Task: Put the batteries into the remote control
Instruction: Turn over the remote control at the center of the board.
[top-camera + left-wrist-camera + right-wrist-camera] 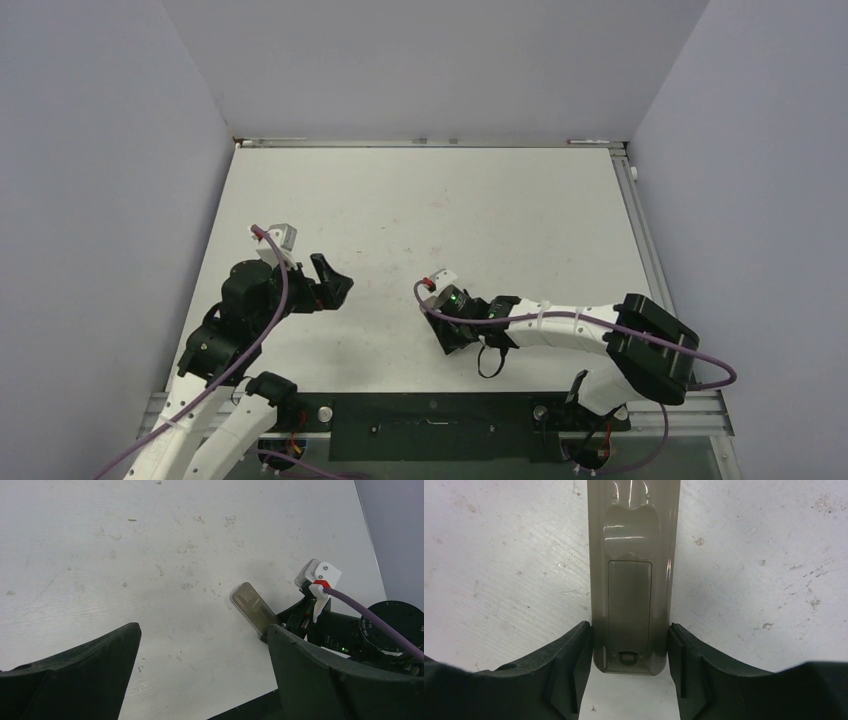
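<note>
Grey slim rectangular plastic remote control point(633, 580): back up, one end between the jaws.
Right gripper point(630, 647): clamped on remote's long sides.
Left gripper point(202, 630): spread, empty.

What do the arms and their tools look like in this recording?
The left arm and right arm have white shells, black joints and a purple cable each. The left tool and right tool have black wedge-shaped fingers; white-and-red mounts sit at both wrists.
</note>
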`<action>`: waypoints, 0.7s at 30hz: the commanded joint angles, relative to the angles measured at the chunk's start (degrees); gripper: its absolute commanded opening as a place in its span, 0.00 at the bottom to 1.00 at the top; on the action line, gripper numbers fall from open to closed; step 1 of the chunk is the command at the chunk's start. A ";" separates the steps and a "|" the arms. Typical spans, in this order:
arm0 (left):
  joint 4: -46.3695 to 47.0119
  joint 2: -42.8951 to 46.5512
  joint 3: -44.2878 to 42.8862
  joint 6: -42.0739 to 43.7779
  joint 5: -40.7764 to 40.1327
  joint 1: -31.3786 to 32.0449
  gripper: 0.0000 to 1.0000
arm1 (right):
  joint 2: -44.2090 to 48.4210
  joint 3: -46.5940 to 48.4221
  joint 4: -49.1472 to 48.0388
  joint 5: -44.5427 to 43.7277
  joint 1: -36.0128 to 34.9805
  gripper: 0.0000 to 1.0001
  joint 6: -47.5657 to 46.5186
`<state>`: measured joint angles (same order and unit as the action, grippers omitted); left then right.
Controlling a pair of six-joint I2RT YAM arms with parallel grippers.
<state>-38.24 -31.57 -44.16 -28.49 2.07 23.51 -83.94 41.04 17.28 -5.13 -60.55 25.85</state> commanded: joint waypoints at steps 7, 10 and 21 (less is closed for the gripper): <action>6.65 -0.12 3.21 -8.02 12.06 -0.30 0.96 | 11.78 -1.70 -3.00 4.08 3.18 0.09 4.47; 10.93 -0.24 5.41 -11.22 16.38 -0.35 0.96 | 15.31 -2.81 -4.02 8.05 5.73 0.09 5.47; 36.54 -1.93 16.32 -27.13 30.11 -0.39 0.96 | 26.25 -5.25 -10.61 19.74 10.77 0.09 11.86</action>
<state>-17.89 -32.56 -30.48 -47.18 24.69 23.51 -61.47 36.56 14.06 7.97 -50.76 33.82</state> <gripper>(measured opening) 0.961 0.512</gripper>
